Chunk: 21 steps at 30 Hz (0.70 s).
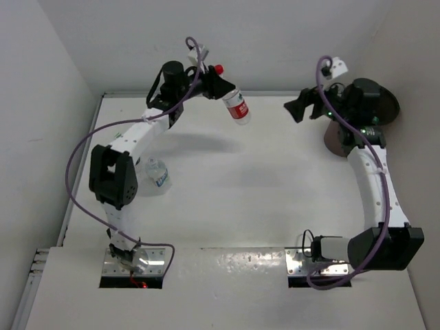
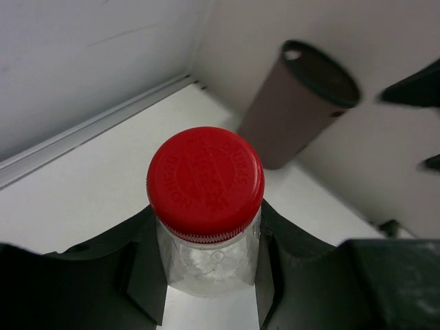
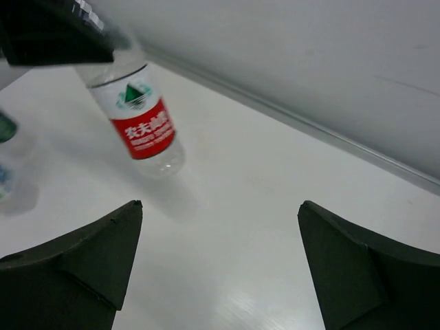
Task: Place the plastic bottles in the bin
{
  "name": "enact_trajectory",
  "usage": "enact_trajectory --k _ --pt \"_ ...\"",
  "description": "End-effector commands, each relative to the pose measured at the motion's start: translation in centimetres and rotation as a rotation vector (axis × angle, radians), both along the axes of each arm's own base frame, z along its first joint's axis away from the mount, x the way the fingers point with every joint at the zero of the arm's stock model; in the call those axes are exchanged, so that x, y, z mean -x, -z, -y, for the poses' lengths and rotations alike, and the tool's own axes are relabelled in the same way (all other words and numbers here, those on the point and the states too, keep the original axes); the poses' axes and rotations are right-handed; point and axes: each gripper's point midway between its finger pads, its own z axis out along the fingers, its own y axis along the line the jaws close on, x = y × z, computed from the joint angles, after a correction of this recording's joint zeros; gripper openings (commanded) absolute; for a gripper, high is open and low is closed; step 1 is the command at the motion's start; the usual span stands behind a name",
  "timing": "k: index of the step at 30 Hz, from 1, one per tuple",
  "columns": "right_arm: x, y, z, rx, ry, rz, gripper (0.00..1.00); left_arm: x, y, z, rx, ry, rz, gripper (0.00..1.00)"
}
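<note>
**Red-capped bottle in the left gripper, bin at the far right**

You work on a white table (image 1: 240,199) with a smooth, slightly glossy top. It is closed in by plain white walls (image 1: 261,34) on the left, far and right sides. A pale strip (image 2: 89,130) runs where the table meets the far wall. Near you, each arm base stands on a shiny metal plate (image 1: 134,265). Purple cables (image 1: 75,165) hang in loops along both arms.

Your left gripper (image 1: 218,88) is clenched on the red-capped bottle (image 1: 238,108). Its dark fingers (image 2: 141,275) press on both sides of the clear body, just under the ribbed red cap. The bottle is tilted and is near the far wall, left of the middle. Its label is white above, with a green triangle mark, and red below.

Your right gripper (image 3: 220,268) is released and holds nothing. Its two dark, wedge-shaped fingers (image 3: 75,268) stand wide apart.

The bin (image 2: 289,110) is brown matte plastic, round and tapered, with a dark rim. It stands at the far right against the wall, partly hidden behind the right arm in the top view, and well apart from the held bottle.

A blue-labelled bottle (image 1: 158,173), clear plastic, sits on the table just beside the left arm's elbow. I cannot tell the colour of its cap.
</note>
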Motion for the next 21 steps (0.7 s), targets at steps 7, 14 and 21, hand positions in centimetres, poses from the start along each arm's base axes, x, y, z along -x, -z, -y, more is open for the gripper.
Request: enact_trajectory --k 7,14,21 --pt "2.9 -1.0 -11.2 0.068 -0.340 0.019 0.94 13.5 -8.4 4.6 0.190 0.358 0.010 0.20" --pt "3.8 0.2 -14.7 0.149 -0.416 0.006 0.94 15.9 -8.1 6.4 0.195 0.422 -0.015 0.20" --pt "3.9 2.0 -15.8 0.216 -0.438 -0.037 0.71 16.6 -8.5 7.2 0.200 0.453 -0.014 0.20"
